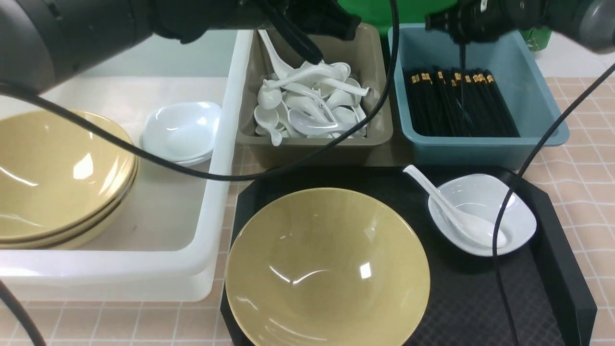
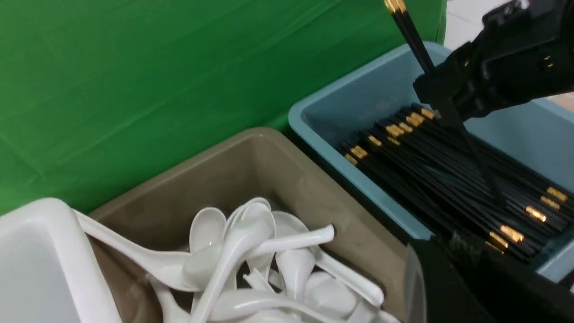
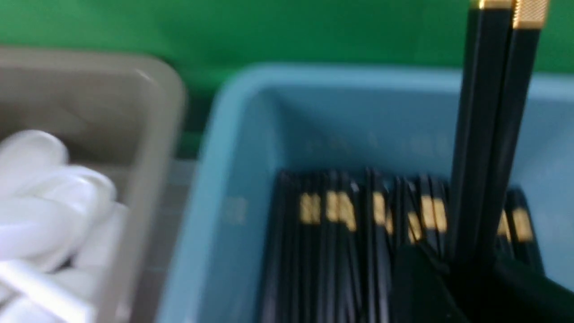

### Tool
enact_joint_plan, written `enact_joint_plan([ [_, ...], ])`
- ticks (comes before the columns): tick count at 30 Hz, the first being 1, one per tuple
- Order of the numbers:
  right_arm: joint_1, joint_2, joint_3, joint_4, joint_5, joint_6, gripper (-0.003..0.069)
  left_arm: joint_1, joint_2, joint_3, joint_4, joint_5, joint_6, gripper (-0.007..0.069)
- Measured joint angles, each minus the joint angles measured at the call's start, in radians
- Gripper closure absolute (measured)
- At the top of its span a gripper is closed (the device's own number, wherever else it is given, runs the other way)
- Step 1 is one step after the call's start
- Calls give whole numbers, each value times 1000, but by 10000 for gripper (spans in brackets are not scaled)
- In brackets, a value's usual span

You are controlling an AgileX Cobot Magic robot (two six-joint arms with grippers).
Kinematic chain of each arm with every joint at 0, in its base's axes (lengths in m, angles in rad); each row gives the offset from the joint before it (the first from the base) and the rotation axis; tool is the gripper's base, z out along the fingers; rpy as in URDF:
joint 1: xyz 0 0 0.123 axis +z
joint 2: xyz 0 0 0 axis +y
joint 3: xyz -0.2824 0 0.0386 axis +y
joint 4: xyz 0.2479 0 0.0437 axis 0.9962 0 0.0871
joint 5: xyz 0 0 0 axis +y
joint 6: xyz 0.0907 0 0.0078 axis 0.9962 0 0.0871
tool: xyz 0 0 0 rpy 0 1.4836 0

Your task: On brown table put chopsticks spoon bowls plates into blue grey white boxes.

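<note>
Right gripper (image 1: 462, 42) narrowly clamps an upright pair of chopsticks (image 3: 489, 134) above the blue box (image 1: 480, 144), tips reaching the pile (image 1: 432, 105) inside. Left of that box, left gripper (image 1: 314, 56) hangs closed, empty, over the spoons (image 1: 312, 105).

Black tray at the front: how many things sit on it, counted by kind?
Large round glossy yellow bowl: 1
Small squarish white dish: 1
White soup spoon, lying in that dish: 1
Total: 3
</note>
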Motion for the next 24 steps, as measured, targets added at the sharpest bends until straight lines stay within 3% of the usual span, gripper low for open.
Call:
enact_joint_plan([
  [4, -8, 4, -13, 1, 128, 2, 273, 0, -1, 0, 0, 64, 47, 620],
  [8, -1, -24, -89, 39, 322, -144, 179, 0, -18, 0, 0, 137, 78, 620],
  [14, 36, -100, -210, 198, 642, -498, 160, 0, -105, 0, 1, 255, 84, 620],
  [19, 89, -193, -105, 299, 686, -598, 160, 0, -176, -2, 1, 395, 117, 620],
  [24, 164, -322, 164, 321, 693, -726, 160, 0, -231, 48, 1, 514, 203, 620],
])
